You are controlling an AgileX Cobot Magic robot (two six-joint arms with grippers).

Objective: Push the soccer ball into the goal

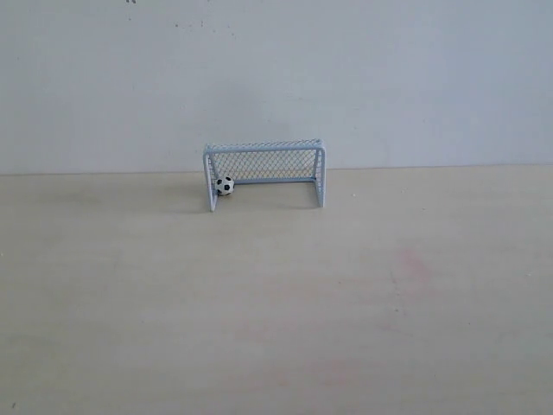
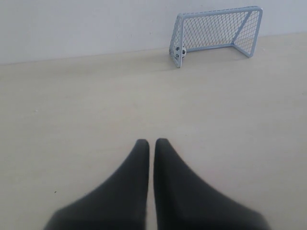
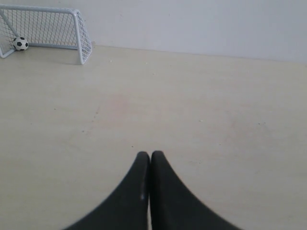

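The light grey-blue goal (image 1: 264, 151) stands at the far edge of the table against the wall, also in the left wrist view (image 2: 218, 12) and the right wrist view (image 3: 48, 10). The soccer ball (image 1: 225, 185) lies inside it by its left post, seen too as the ball (image 2: 180, 51) behind the post and the ball (image 3: 20, 43) in front of the net. My left gripper (image 2: 151, 142) and right gripper (image 3: 150, 154) are both shut on nothing, well above the table and far from the goal. Neither arm shows in the exterior view.
A pale wooden table (image 1: 276, 303) stretches from the front to a plain white wall (image 1: 276, 78) right behind the goal. A faint reddish stain (image 1: 413, 264) marks the table right of the middle.
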